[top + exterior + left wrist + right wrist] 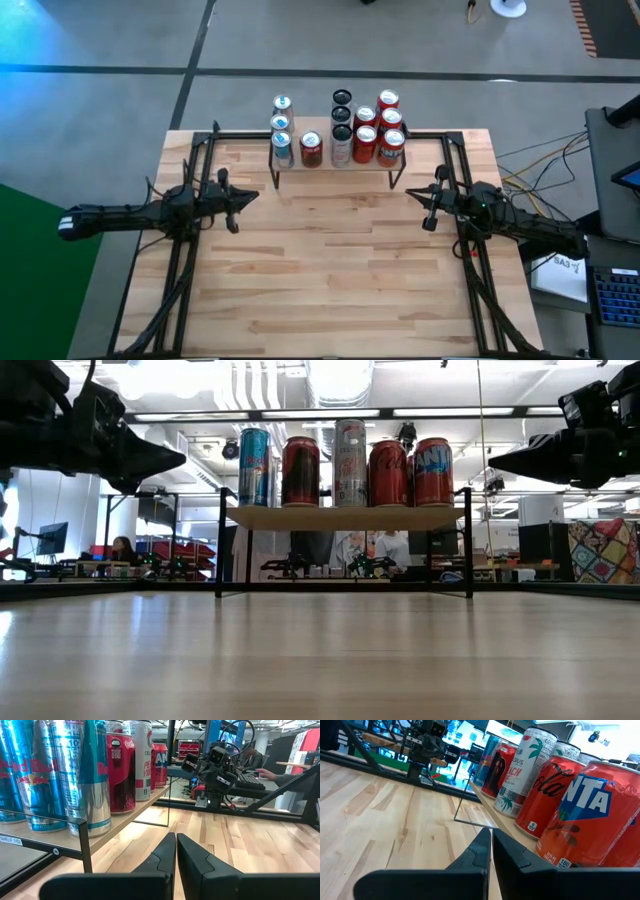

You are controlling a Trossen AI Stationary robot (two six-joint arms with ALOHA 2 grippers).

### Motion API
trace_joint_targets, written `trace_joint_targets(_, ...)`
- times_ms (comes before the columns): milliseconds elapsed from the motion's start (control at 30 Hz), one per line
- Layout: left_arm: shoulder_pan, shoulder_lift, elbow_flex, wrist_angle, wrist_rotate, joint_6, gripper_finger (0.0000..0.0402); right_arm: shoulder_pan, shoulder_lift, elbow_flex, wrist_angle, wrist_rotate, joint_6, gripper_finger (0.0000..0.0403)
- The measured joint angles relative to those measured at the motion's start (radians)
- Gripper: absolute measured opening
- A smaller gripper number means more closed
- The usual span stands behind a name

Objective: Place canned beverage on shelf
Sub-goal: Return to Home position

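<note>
The shelf (345, 518) stands at the far edge of the table (330, 280), about midway between the table's left and right sides, and every can in view is on it. Along its near edge, from left to right, stand a blue can (254, 467), a dark red can (300, 471), a tall white can (350, 463) with pink lettering, a red Coca-Cola can (390, 473) and an orange Fanta can (433, 471). All five are upright and close side by side. Behind them, toward the far edge, stand further rows: blue and silver cans (281, 124) on the left, dark-topped cans (342, 107) in the middle and red cans (388, 100) on the right. From above they crowd one another, so their exact count is hard to fix. The left gripper (245, 198) hangs over the table just near of the shelf's left end, apart from it, and points right toward the other arm. Its fingers are pressed together with nothing between them. The right gripper (420, 198) mirrors it just near of the shelf's right end, pointing left, likewise clenched on nothing. In the low view both grippers hang well clear of the tabletop, at about the height of the cans, one on either side of the shelf.
</note>
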Motion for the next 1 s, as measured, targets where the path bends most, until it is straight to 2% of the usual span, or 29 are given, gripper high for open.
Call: trace_joint_targets(1000,0.000,0.042,0.000,0.000,0.000,0.000,0.0000,0.000,0.000,0.000,0.000,0.000,0.000,0.0009)
